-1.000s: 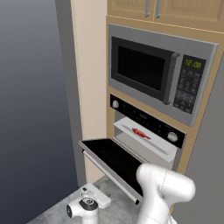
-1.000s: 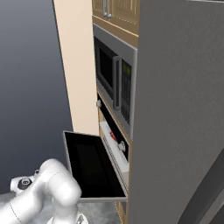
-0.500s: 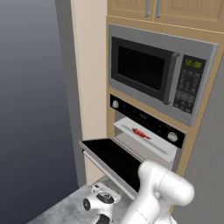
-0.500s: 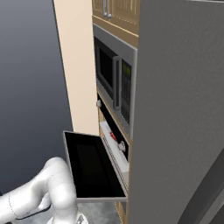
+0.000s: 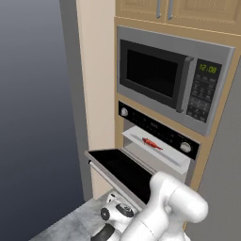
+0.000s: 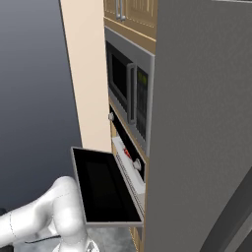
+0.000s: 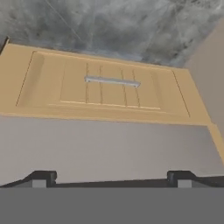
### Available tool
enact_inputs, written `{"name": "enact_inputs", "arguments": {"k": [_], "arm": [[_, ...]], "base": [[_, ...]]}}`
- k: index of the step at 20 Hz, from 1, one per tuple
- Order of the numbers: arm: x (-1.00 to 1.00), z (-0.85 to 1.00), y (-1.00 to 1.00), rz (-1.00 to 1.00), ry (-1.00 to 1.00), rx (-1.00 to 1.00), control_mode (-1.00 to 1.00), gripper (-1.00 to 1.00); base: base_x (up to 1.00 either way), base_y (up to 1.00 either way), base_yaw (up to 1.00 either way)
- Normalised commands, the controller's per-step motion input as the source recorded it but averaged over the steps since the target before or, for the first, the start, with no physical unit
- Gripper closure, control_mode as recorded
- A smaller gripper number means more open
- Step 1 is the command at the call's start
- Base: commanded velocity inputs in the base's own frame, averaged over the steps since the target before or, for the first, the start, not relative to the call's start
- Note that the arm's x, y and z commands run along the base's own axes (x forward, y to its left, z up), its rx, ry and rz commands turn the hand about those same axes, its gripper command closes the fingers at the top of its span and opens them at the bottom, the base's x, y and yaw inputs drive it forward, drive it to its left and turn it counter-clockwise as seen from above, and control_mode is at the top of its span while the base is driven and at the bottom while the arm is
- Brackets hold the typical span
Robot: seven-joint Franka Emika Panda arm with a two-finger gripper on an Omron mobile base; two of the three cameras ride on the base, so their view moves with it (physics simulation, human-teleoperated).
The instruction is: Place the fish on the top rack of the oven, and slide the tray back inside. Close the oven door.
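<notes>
Nearest, in the hand view: gripper [image 7: 112,178] with the two fingers [image 7: 43,177] spread wide, nothing between them. Pointed toward a wooden drawer front [image 7: 105,87] with a small silver handle [image 7: 111,81] across its middle; past it, grey mottled floor [image 7: 109,26]. Just before the fingers, a plain grey surface, could not tell of what.

In the left base view: white arm [image 5: 174,212] bent low at the lower right, with the hand down below the front edge of the oven door [image 5: 122,169]. Door lay dropped open and flat, black inner face up, silver rim around it.

Behind the door, the rack [image 5: 162,153] stood inside the oven [image 5: 155,127], already pushed in. On the rack lay the fish [image 5: 151,142], small and red-orange, toward the middle, well apart from the gripper. Seen also from the right base view, between the door [image 6: 103,184] and the oven's knobs.

Above the rack, the black control strip with a round knob at each end. Higher, a silver microwave [image 5: 174,77] with green digits, and over it wooden cabinet doors [image 5: 141,9].
</notes>
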Motion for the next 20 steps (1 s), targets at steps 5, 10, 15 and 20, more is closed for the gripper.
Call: {"name": "enact_inputs", "arguments": {"k": [5, 10, 15, 20], "arm": [[0.07, 0.94, -0.85, 0.0, -0.23, 0.0, -1.0, -1.0], [0.32, 1.0, -1.0, 0.0, -0.16, 0.0, -1.0, -1.0], [0.57, 0.9, -1.0, -0.01, 0.0, 0.0, -1.0, -1.0], [0.77, 0.76, -1.0, -0.07, 0.0, 0.0, -1.0, -1.0]], "base": [[0.0, 0.0, 0.0], [0.0, 0.0, 0.0], [0.0, 0.0, 0.0], [0.0, 0.0, 0.0]]}}
